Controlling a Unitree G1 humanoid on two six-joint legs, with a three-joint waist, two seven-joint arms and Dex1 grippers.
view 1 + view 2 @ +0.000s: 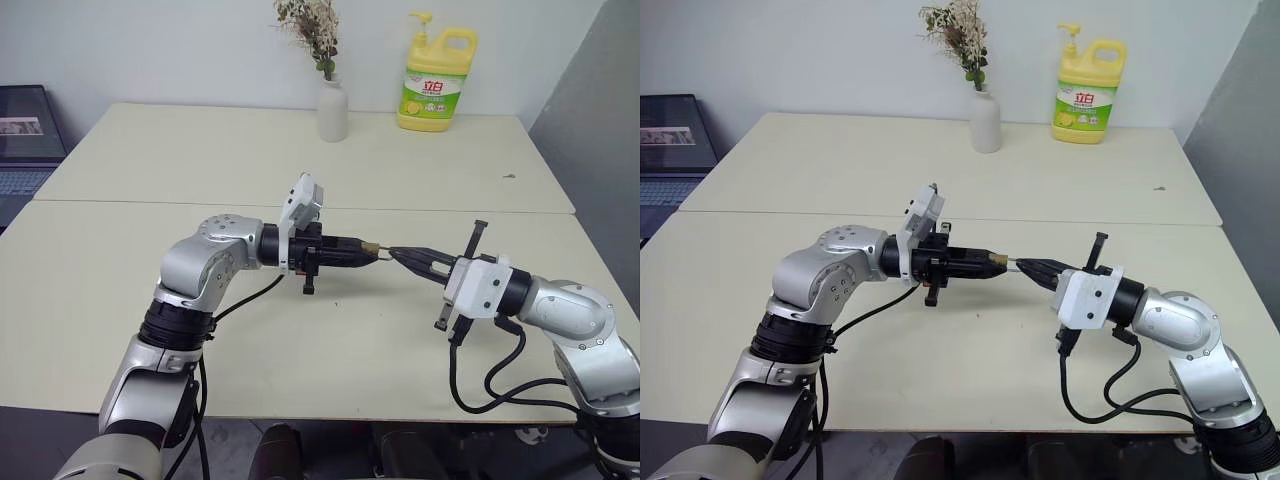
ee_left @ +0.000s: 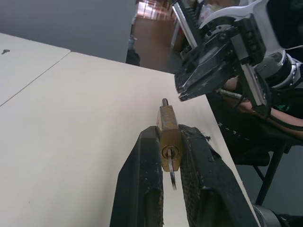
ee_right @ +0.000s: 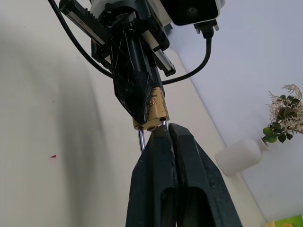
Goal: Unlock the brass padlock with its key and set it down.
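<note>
The brass padlock [image 2: 169,135] is held level above the table, pinched between the two black fingers of my left gripper [image 1: 364,247], which is shut on its body. The key [image 2: 172,177] sticks out of the keyhole, on the end facing my left wrist. My right gripper [image 3: 164,126] comes in from the right and meets the padlock's other end. Its fingers are pressed together, with the tips on the thin silver shackle [image 1: 1012,263]. One shackle leg [image 3: 141,139] runs beside the right fingers.
Both arms hover over the near cream table [image 1: 330,350]. A seam [image 1: 120,202] joins it to a second table behind. At the back stand a white vase of dried flowers [image 1: 332,108] and a yellow detergent bottle [image 1: 436,80]. A laptop [image 1: 25,140] sits far left.
</note>
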